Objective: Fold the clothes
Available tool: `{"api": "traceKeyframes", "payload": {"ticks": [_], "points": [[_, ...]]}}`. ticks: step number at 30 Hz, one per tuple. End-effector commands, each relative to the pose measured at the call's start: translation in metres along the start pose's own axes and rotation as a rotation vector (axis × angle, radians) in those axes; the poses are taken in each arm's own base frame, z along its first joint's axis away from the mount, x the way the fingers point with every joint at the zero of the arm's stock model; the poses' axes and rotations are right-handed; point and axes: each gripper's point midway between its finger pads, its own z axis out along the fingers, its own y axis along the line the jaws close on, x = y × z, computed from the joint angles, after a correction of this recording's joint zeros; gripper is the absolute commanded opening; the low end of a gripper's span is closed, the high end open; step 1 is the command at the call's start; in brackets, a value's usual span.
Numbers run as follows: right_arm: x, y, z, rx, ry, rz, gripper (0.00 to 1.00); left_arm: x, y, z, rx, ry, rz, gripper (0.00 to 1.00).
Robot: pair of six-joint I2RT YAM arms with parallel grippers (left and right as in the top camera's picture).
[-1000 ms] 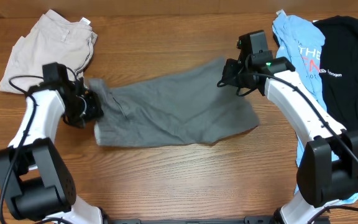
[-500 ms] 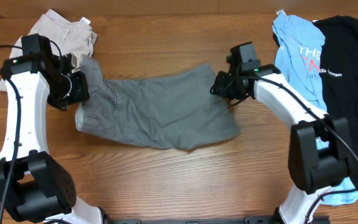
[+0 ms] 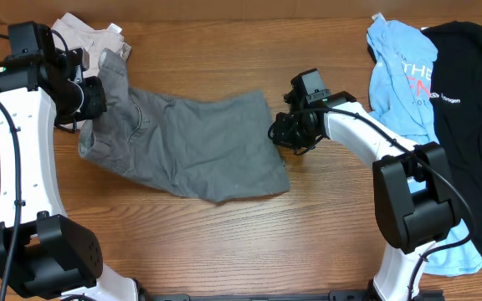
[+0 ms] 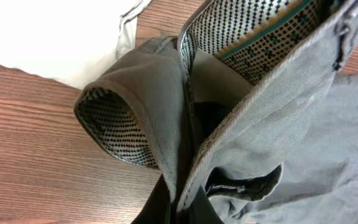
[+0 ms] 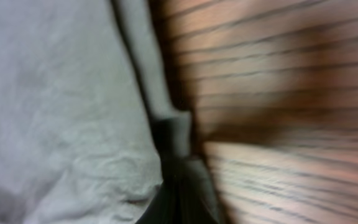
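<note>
Overhead: grey shorts (image 3: 191, 150) spread mid-tabletop (image 3: 224, 251), waistband end beside beige shorts (image 3: 86, 40). The left fingers (image 3: 93, 99) are clenched on the waistband, the right fingers (image 3: 281, 134) shut but empty beside the leg hem.

You have bare bench (image 3: 249, 242) across the lower middle of the frame. At centre right, the right arm (image 3: 360, 134) crosses the gap between grey shorts (image 3: 182, 146) and light-blue T-shirt (image 3: 400, 84). Upper left, beige shorts (image 3: 99, 40) crowd the left pincer (image 3: 97, 94); the black T-shirt (image 3: 471, 84) covers the upper right
</note>
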Motion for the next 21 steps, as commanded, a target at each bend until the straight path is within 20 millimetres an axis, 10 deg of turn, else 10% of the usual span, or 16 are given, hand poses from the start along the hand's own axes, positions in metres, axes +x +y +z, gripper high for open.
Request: {"api": "traceKeyframes", "payload": {"ticks": [1,6,14,21], "points": [[-0.009,0.035,-0.023,-0.122,-0.023,-0.109,0.04,-0.01,-0.007,-0.016,-0.002,-0.056,0.037,0.04],[-0.006,0.055,-0.048,-0.194,-0.05,-0.267,0.04,-0.01,-0.013,-0.014,-0.002,-0.051,0.054,0.04],[-0.021,0.02,-0.047,-0.145,-0.061,-0.259,0.04,-0.009,-0.014,-0.014,-0.001,-0.05,0.055,0.04],[0.004,0.019,-0.009,-0.211,0.078,-0.311,0.04,-0.009,-0.018,-0.013,-0.01,-0.05,0.044,0.04]]}}
